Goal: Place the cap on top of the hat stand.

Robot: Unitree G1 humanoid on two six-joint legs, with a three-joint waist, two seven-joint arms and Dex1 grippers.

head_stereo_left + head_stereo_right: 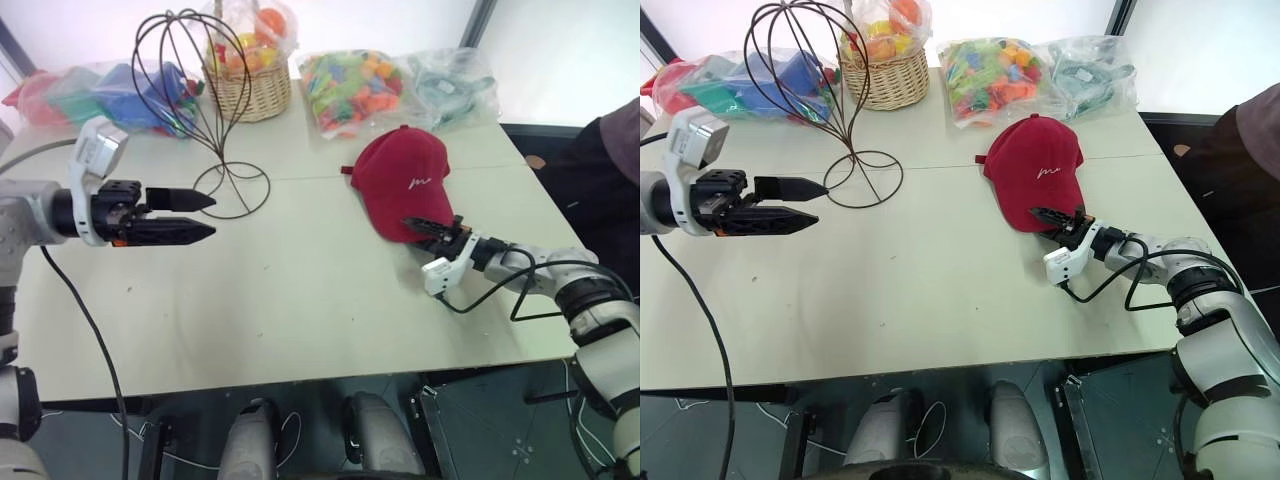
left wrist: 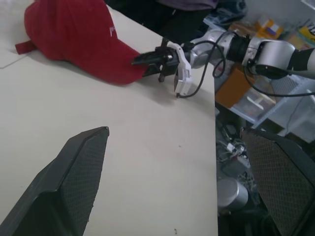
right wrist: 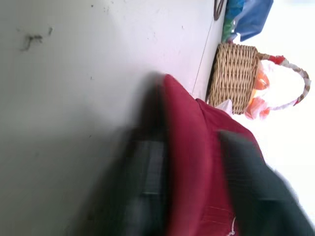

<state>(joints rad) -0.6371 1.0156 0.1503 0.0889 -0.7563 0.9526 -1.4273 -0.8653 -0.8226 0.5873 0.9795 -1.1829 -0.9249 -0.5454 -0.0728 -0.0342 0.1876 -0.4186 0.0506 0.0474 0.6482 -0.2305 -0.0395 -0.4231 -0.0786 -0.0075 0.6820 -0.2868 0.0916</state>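
Note:
The dark red cap [image 1: 405, 180] lies on the white table [image 1: 300, 300], right of centre, with its brim toward the near edge. My right gripper [image 1: 415, 225] comes in low from the right and is closing on the brim's front edge. The right wrist view has the red brim [image 3: 189, 162] between the two fingers. The wire hat stand [image 1: 220, 148] rises at the back left, its round base on the table. My left gripper [image 1: 212, 216] hovers open in front of the stand's base, pointing toward the cap, with nothing between its fingers.
A wicker basket [image 1: 245, 90] of bagged fruit stands behind the stand. Bags of colourful toys [image 1: 350, 85], a clear bag [image 1: 455, 85] and blue and red bags [image 1: 100, 95] line the far edge. A person [image 1: 610, 150] sits at the right side.

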